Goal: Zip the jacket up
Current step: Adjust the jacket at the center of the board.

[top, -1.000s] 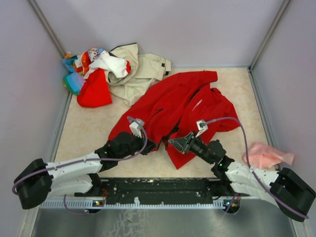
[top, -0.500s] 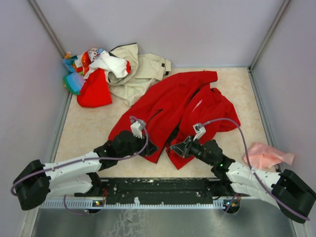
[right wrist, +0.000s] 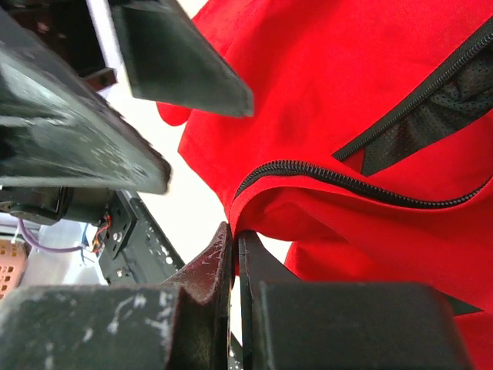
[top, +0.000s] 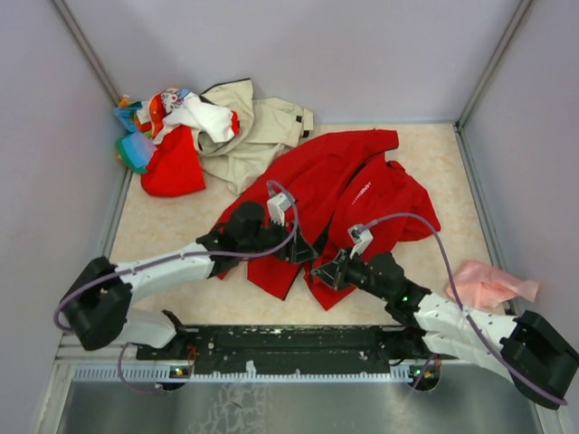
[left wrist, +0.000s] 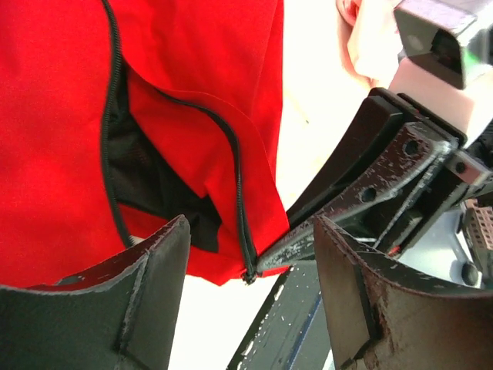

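Since a second ago the left gripper (top: 299,250) has reached forward from the jacket's near hem to its open front, just beside the right gripper (top: 329,270). Right fingers are pressed together on a hem corner of the red jacket (top: 348,172), at the foot of a black zipper track (right wrist: 308,171) — apparently to keep that end lifted and taut for the other arm. Left fingers stand wide apart, holding nothing; the track's lower end lies between them and the pinched hem just past their tips. Ahead of both sets of fingers the jacket lies spread and unzipped on the beige table (top: 154,240). Its cloth is smooth, matte and softly folding — the zipper a fine toothed black line, with black mesh lining (left wrist: 142,173) showing in the gap.
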`<state>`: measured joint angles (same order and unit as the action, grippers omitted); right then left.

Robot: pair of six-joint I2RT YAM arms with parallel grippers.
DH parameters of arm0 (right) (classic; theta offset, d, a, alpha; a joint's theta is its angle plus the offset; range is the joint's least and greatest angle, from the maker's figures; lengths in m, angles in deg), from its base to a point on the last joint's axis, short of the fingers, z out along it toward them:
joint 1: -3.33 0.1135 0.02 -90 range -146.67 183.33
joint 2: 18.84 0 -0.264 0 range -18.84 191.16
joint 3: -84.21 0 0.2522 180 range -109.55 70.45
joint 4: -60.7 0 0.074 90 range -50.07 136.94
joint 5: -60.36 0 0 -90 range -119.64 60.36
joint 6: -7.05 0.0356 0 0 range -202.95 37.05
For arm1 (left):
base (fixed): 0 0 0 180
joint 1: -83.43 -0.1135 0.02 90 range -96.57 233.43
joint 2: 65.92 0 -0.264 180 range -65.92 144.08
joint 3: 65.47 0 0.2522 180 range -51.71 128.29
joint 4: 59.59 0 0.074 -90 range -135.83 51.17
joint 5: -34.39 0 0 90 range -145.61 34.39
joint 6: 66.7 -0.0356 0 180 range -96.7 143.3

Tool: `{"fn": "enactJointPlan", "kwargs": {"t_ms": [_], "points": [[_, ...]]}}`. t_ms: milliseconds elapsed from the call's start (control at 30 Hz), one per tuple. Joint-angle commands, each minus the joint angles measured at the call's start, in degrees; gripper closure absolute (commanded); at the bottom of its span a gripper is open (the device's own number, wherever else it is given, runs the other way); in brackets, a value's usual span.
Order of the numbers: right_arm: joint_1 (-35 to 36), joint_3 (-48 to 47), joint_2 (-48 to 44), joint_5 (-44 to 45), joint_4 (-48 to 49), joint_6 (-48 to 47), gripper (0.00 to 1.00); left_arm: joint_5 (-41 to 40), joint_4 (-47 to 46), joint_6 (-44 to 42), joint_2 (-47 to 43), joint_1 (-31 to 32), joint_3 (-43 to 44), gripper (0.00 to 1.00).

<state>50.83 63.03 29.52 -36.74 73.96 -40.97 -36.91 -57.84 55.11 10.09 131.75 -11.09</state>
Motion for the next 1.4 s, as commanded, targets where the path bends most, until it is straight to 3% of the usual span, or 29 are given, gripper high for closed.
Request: {"fn": "enactJointPlan", "kwargs": {"t_ms": [0,267,467,567,700,767,933,1100,1367], "points": [[0.50,-3.11,-0.81,-0.97,-0.01,-2.45,1.00,11.90,-2.74,0.26,6.72,-0.52,3.61,0.29],[0.57,-3.43,-2.38,-1.76,-3.33,-4.45,1.00,16.20,-6.93,2.45,15.68,-0.44,6.33,0.30],[0.63,-3.14,-4.59,-0.83,-4.69,-5.08,1.00,18.50,-8.08,3.28,20.19,0.03,8.28,0.43],[0.59,-3.33,-4.40,-0.59,-4.77,-5.20,1.00,17.83,-8.76,3.30,20.96,0.15,8.50,0.56],[0.59,-4.98,-3.55,-0.15,-8.32,-5.25,1.00,15.37,-8.80,2.18,20.22,0.06,8.56,0.86],[0.60,-6.39,-3.69,0.88,-12.62,-5.17,0.89,11.84,-7.67,0.98,18.81,-0.13,8.35,0.99],[0.53,-10.41,-3.33,2.23,-25.69,-4.39,0.56,2.35,-2.92,-3.24,15.56,-0.52,8.67,1.00],[-0.12,-12.71,-2.31,5.42,-35.17,-0.68,0.48,-0.96,-0.86,-4.85,14.52,-1.25,9.00,1.00],[-4.64,-10.06,4.40,6.92,-35.89,5.23,0.45,-2.63,-0.73,-4.83,12.36,-1.74,7.61,1.00]]}}
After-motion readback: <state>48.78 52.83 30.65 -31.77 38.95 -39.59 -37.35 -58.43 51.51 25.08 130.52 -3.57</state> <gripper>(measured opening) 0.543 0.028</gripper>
